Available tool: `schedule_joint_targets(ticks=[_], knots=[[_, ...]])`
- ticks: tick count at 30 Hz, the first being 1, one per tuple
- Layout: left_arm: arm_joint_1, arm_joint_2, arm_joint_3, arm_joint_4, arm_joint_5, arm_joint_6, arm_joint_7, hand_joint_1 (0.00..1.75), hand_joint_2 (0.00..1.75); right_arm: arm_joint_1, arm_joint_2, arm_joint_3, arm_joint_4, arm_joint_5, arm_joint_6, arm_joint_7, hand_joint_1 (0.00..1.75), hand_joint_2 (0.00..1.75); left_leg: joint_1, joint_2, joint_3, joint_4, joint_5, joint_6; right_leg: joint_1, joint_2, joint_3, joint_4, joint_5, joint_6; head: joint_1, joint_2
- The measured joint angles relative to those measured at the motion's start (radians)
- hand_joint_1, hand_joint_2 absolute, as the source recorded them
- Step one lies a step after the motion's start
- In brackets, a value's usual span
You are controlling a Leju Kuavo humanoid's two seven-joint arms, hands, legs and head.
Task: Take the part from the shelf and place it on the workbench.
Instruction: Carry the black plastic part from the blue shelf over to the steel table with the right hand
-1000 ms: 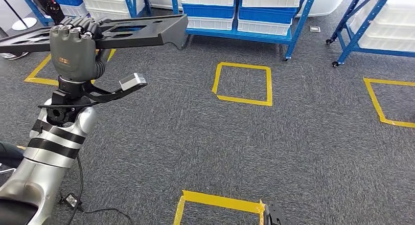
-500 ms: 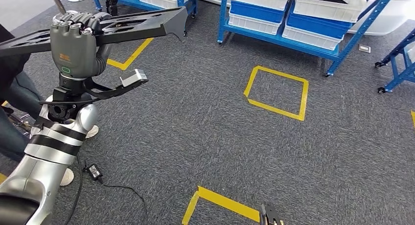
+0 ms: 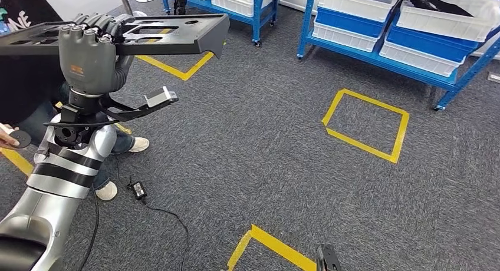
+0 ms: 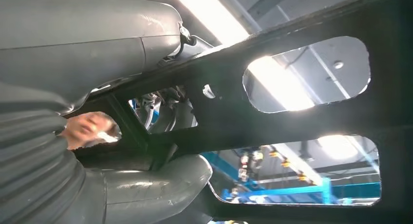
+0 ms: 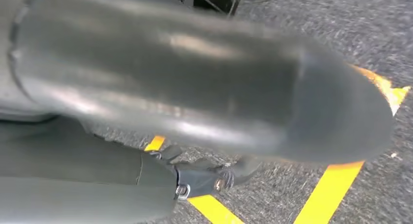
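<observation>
Camera swung since earlier frame: shelves (image 3: pixel 377 41) slid toward 1 o'clock, person's legs (image 3: pixel 121 144) now at 9 o'clock beside arm. Left robot hand (image 3: pixel 88 59) raised at 10 o'clock, fingers curled over black flat part (image 3: pixel 171 35), holding it level above carpet (image 3: pixel 247 141). Right robot hand (image 5: pixel 204 87) hangs low over yellow floor tape (image 5: pixel 331 190); grip state unclear.

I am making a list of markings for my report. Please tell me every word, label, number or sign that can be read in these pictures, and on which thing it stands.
Orange mark on the back of the left hand: too small to read.
White letters on a person's dark clothing: cut off by the picture's edge, not readable.
Part, white bins, yellow floor tape: no text visible.
</observation>
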Motion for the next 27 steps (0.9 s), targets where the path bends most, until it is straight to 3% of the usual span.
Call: schedule_joint_targets(ticks=[1,2,5,6,8,9,11,12,13,15,16,18,20,22,24,25,27], knots=[[0.000,0.000,0.000,0.001,0.000,0.000,0.000,1.75,1.75,0.001,0.000,0.000,0.000,-0.001,0.000,0.000,0.00,0.00,0.000,0.003,0.011,-0.008,0.008,0.000,0.001,-0.013,0.000,0.000,0.000,0.000,0.000,0.000],[-0.001,-0.001,0.000,0.001,0.000,0.000,0.000,1.75,1.75,0.001,0.000,0.000,0.000,-0.001,0.000,0.000,0.00,0.00,0.000,0.010,0.042,-0.055,0.030,0.002,0.002,-0.027,0.001,0.000,-0.001,0.000,0.000,0.000],[-0.010,-0.006,0.000,0.001,0.000,0.000,-0.001,1.75,1.75,0.000,0.001,0.000,0.000,-0.003,0.000,-0.002,0.00,0.00,-0.011,0.069,0.151,-0.239,0.087,0.014,0.013,-0.061,0.002,0.003,-0.007,0.004,0.001,0.000],[-0.013,-0.009,0.000,0.001,0.000,0.000,-0.001,1.75,1.75,0.001,0.001,0.000,0.000,-0.004,0.000,-0.002,0.00,0.00,-0.017,0.079,0.162,-0.263,0.089,0.020,0.017,-0.072,0.002,0.004,-0.008,0.007,0.002,0.000],[-0.016,-0.012,0.001,0.001,0.000,0.000,-0.002,1.75,1.75,0.001,0.000,0.000,0.000,-0.005,0.000,-0.003,0.00,0.00,-0.022,0.059,0.158,-0.271,0.092,0.032,0.020,-0.095,0.002,0.003,-0.009,0.013,0.004,0.000],[-0.017,-0.014,0.001,0.001,0.000,0.000,-0.003,1.75,1.75,0.000,0.000,0.000,0.000,-0.006,0.000,-0.003,0.00,0.00,-0.021,0.046,0.157,-0.273,0.095,0.039,0.017,-0.088,-0.002,0.007,-0.013,0.017,0.004,0.000],[-0.023,-0.018,0.001,0.001,0.000,0.000,-0.003,1.75,1.75,-0.001,0.000,0.000,0.000,-0.006,0.000,-0.004,0.00,0.00,-0.015,0.022,0.155,-0.279,0.103,0.052,0.011,-0.034,-0.026,0.055,-0.042,0.021,0.006,0.000],[-0.025,-0.023,0.001,0.001,0.001,0.000,-0.003,1.75,1.75,0.001,0.000,0.000,0.000,-0.007,0.000,-0.005,0.00,0.00,-0.011,0.009,0.154,-0.280,0.106,0.057,0.008,0.004,-0.054,0.111,-0.068,0.020,0.009,0.000],[-0.026,-0.027,0.000,0.001,0.002,0.000,-0.003,1.75,1.75,0.003,0.000,0.000,0.000,-0.008,0.000,-0.006,0.00,0.00,-0.010,-0.003,0.151,-0.281,0.107,0.061,0.007,0.026,-0.084,0.175,-0.094,0.018,0.010,0.000],[-0.026,-0.034,-0.001,0.002,0.003,0.000,-0.004,1.75,1.75,0.007,0.000,0.000,0.000,-0.009,-0.001,-0.006,0.00,0.00,-0.010,-0.027,0.148,-0.281,0.110,0.064,0.006,0.038,-0.139,0.285,-0.130,0.019,0.012,0.000],[-0.025,-0.035,-0.002,0.002,0.004,0.000,-0.004,1.75,1.75,0.009,0.000,0.000,0.000,-0.010,-0.001,-0.006,0.00,0.00,-0.010,-0.039,0.147,-0.281,0.111,0.065,0.006,0.039,-0.150,0.302,-0.130,0.022,0.012,0.000],[-0.025,-0.037,-0.003,0.004,0.004,0.000,-0.005,1.75,1.75,0.010,0.000,0.000,0.000,-0.011,-0.002,-0.008,0.00,0.00,-0.009,-0.067,0.145,-0.280,0.114,0.063,0.004,0.045,-0.127,0.246,-0.097,0.035,0.012,0.000],[-0.027,-0.038,-0.003,0.005,0.006,0.000,-0.007,1.75,1.75,0.010,-0.001,0.000,0.000,-0.012,-0.002,-0.009,0.00,0.00,-0.008,-0.096,0.144,-0.280,0.118,0.057,-0.002,0.084,-0.060,0.105,-0.040,0.046,0.012,0.000],[-0.030,-0.042,-0.003,0.006,0.006,0.000,-0.008,1.75,1.75,0.011,-0.002,-0.001,0.000,-0.014,-0.003,-0.009,0.00,0.00,-0.009,-0.120,0.139,-0.280,0.124,0.046,-0.004,0.115,-0.015,0.017,-0.010,0.043,0.012,0.000],[-0.032,-0.044,-0.003,0.007,0.007,0.000,-0.009,1.75,1.75,0.012,-0.002,-0.001,0.000,-0.015,-0.003,-0.010,0.00,0.00,-0.006,-0.142,0.133,-0.285,0.134,0.032,0.000,0.101,-0.006,0.005,-0.003,0.033,0.011,0.000],[-0.032,-0.043,-0.003,0.008,0.008,0.000,-0.009,1.75,1.75,0.012,-0.002,-0.001,0.000,-0.015,-0.004,-0.011,0.00,0.00,-0.005,-0.140,0.130,-0.285,0.135,0.027,-0.002,0.089,-0.004,0.002,0.001,0.027,0.011,0.000],[-0.034,-0.043,-0.003,0.009,0.011,0.000,-0.009,1.75,1.75,0.014,-0.001,-0.002,0.000,-0.017,-0.005,-0.015,0.00,0.00,-0.008,-0.089,0.110,-0.247,0.109,0.021,-0.004,0.063,-0.001,-0.006,0.008,0.013,0.008,0.000]])
